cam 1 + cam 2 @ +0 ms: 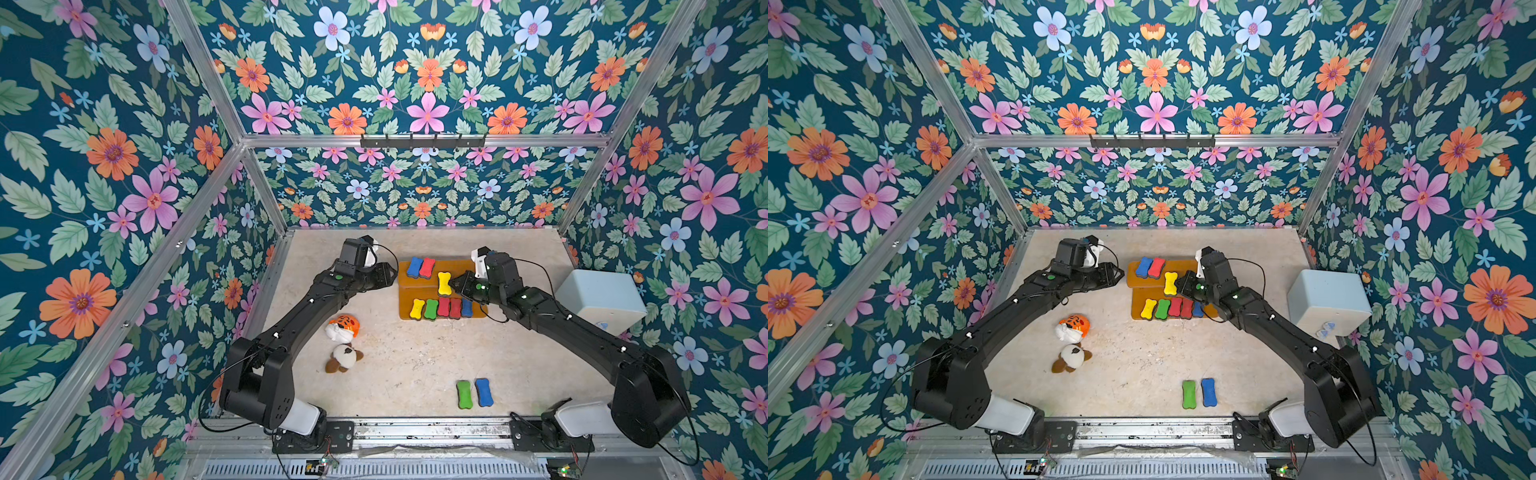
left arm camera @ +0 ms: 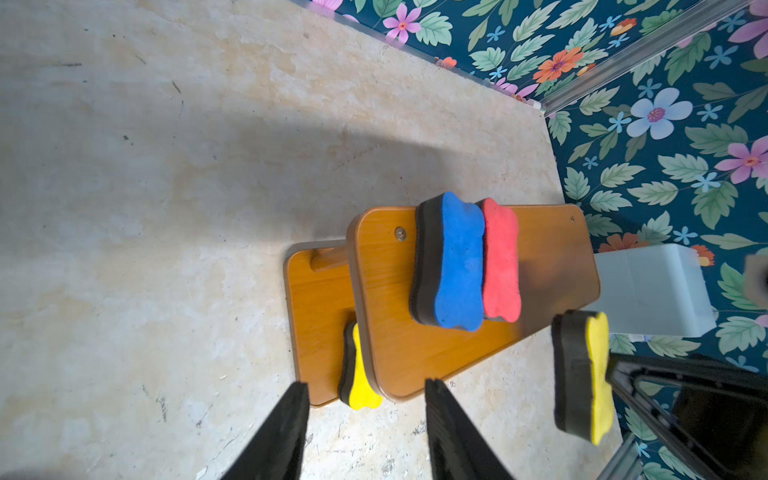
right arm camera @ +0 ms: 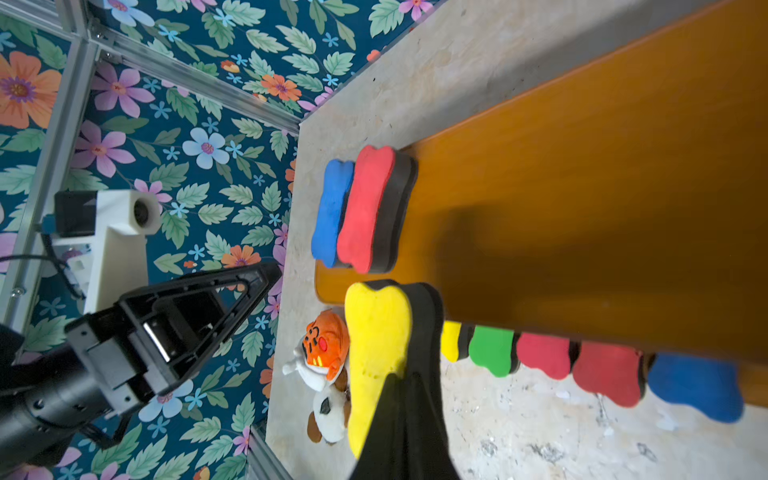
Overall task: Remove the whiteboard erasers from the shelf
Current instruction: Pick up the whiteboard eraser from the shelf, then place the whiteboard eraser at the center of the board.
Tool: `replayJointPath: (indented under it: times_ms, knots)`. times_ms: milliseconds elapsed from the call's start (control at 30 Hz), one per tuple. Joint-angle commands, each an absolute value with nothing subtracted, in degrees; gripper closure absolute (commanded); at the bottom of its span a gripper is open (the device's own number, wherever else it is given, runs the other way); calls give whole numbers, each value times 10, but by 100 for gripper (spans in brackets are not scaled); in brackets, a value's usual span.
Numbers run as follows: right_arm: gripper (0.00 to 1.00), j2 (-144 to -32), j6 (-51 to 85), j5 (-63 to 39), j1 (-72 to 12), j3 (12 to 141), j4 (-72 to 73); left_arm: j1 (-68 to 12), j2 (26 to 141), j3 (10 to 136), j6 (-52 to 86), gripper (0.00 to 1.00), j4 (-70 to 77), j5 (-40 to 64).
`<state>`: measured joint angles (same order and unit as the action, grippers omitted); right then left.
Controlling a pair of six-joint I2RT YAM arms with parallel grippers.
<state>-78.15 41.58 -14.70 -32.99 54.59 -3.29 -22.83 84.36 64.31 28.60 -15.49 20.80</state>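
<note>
Done: green eraser, blue eraser well clear of shelf | your right gripper clamps yellow eraser, lifted off it | seven more left | left gripper half-open, empty

The shelf is seen as glossy varnished wood. The erasers are made of matt, grainy foam backed by dark felt. The surface is finished matt and mottled.

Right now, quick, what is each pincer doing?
Left pincer: open, holding nothing.
Right pincer: shut on the yellow eraser.
</note>
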Motion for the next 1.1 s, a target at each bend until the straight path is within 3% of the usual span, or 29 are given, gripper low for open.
replayJointPath:
  times_ms: [0,600,1067]
  knots:
    - [100,-756,431,-116,-353,525,-43,-228,833,634,280,49,-159,195]
    - [100,-648,519,9,-561,374,-64,-228,812,617,275,49,-150,200]
    - [100,-641,716,62,-732,243,-8,-228,811,608,275,49,-145,199]
